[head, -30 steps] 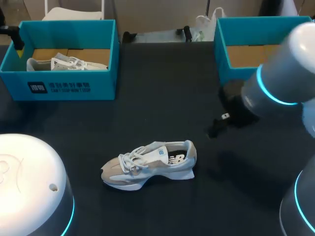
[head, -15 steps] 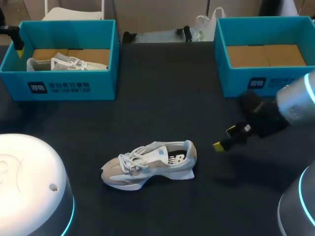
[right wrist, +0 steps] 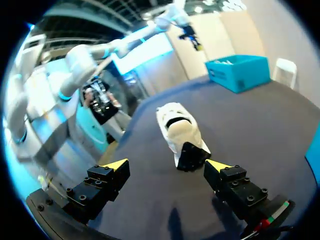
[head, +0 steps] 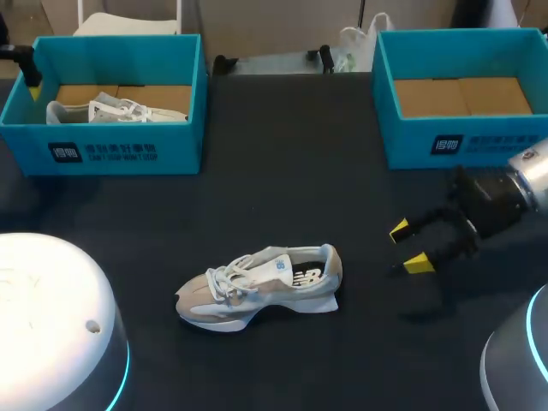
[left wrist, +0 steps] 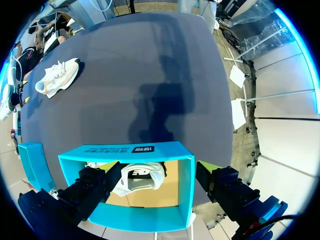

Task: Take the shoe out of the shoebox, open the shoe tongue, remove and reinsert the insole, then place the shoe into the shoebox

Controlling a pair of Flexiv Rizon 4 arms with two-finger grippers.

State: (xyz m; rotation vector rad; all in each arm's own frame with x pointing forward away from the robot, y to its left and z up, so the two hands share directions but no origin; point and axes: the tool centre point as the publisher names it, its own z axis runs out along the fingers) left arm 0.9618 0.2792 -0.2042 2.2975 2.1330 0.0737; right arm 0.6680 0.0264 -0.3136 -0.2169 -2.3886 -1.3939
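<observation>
The shoe (head: pixel 257 287) is lying on its sole in the lower middle of the head view, toe to the left and heel to the right, laces tied and its opening facing up. It is resting on the dark surface (head: pixel 282 171), outside both boxes. The left shoebox (head: pixel 128 150) is sitting at the upper left with a second shoe (head: pixel 111 110) lying inside it, and the right shoebox (head: pixel 462 145) is sitting at the upper right, showing its brown floor. The right arm's fingers (head: pixel 419 263) are hanging at the right middle of that view, near the shoe's heel but apart from it, spread and gripping nothing. In the right wrist view the shoe (right wrist: pixel 182 132) is lying ahead of these fingers (right wrist: pixel 105 185), heel toward them. The left arm's fingers (left wrist: pixel 87 187) are hovering above the left shoebox (left wrist: pixel 120 150), spread wide and released, with the second shoe (left wrist: pixel 142 177) showing under them and the shoe (left wrist: pixel 57 77) lying far off across the surface.
</observation>
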